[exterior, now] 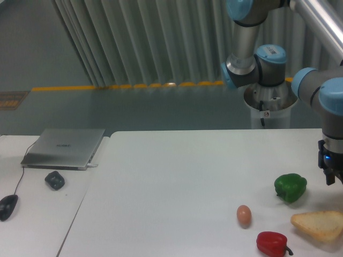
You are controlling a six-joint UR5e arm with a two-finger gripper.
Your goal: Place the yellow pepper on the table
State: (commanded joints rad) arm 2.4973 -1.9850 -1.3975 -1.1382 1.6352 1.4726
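Four loose items lie toward the near right part of the table [177,176]: a green pepper [290,187], an egg [244,215], a red pepper [272,243] and a slice of bread [320,225]. The green pepper rests nearest the right edge of the group's far side, with the bread just in front of it and to its right. The red pepper lies at the lower edge of the view, its dark stem pointing right, close to the bread's left end. The egg sits apart from the others, to the left of the red pepper and slightly farther back. The yellow pepper is not visible anywhere in the view, and its position cannot be determined. The gripper [330,174] is cut off by the right edge of the picture, just beside the green pepper and above the bread; only part of its dark body with a blue light shows, so the state of its fingers cannot be told. A smaller white desk [37,219] stands to the left, carrying a closed silver laptop [64,148], a dark mouse [7,206] on a cable and a small dark object [54,180].
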